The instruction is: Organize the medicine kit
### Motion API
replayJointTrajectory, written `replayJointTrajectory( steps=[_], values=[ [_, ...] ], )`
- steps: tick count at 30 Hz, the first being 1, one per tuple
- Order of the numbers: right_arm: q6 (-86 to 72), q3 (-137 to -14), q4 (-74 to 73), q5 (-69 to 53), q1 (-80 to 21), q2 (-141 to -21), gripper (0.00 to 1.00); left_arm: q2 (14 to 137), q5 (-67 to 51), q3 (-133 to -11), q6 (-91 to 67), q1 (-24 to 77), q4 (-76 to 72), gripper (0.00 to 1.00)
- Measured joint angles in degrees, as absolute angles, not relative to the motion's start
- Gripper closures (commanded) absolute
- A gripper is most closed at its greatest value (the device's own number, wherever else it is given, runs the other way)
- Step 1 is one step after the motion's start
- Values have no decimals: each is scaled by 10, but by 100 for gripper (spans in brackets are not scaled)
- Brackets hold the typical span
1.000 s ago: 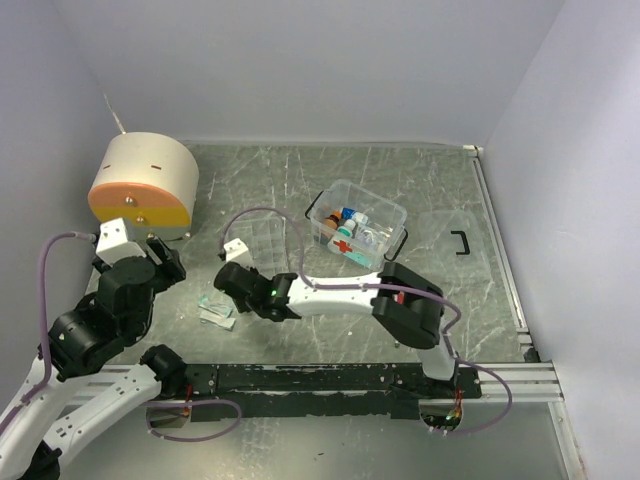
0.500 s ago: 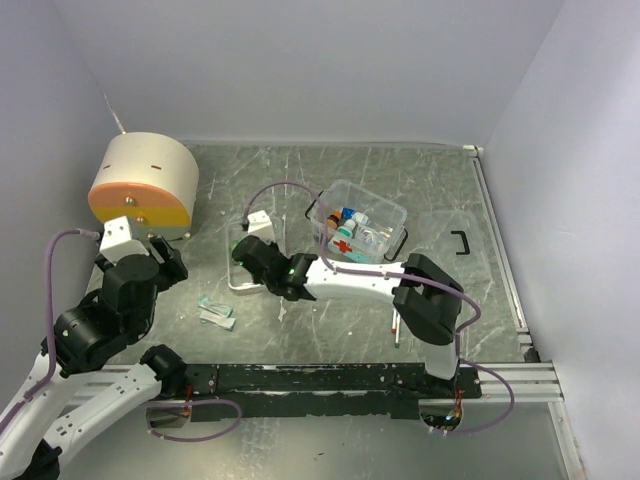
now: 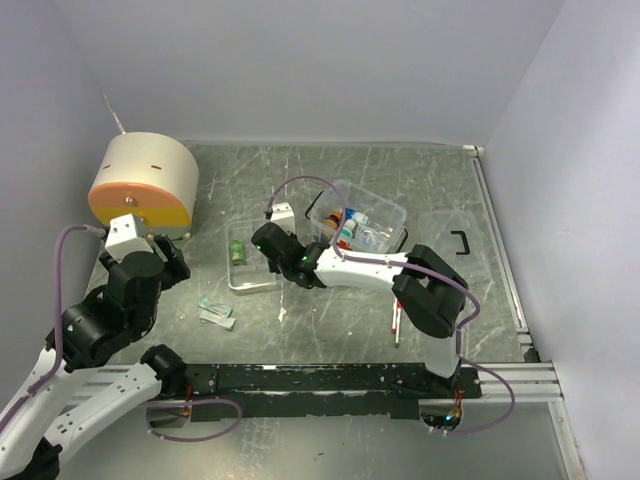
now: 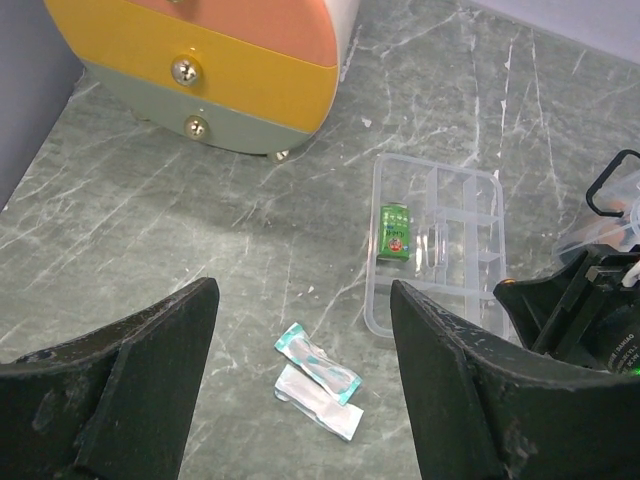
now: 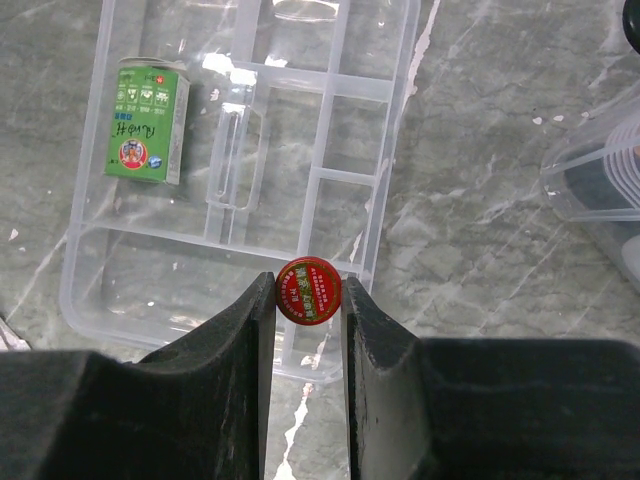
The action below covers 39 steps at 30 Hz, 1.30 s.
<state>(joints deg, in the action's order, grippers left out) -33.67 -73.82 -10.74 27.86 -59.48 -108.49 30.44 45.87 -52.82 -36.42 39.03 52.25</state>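
High overhead view, two close downward wrist views; clear tray (image 3: 250, 276) common to all.

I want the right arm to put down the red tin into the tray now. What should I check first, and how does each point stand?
1. Grip: right fingers press the red tin from both sides. ok.
2. Position: in the wrist view the tin shows over the near edge of the clear tray, close to a divider, not plainly over one compartment. not ok.
3. Height above the tray. cannot tell.
4. Free space: only the green box lies in the tray; the other compartments are bare. ok.
5. Left fingers: open, apart from the tray, above the sachets. ok.
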Motion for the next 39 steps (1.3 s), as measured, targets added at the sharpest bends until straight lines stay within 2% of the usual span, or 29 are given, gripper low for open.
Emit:
replayJointTrajectory(
  steps=[18,39],
  values=[
    [-317,-768,-91,246,-566,-1135,76,311,458,-528,-364,390,522,20],
    [-317,-807,-107,266,-559,-1175,73,311,458,-528,-364,390,522,20]
  ],
)
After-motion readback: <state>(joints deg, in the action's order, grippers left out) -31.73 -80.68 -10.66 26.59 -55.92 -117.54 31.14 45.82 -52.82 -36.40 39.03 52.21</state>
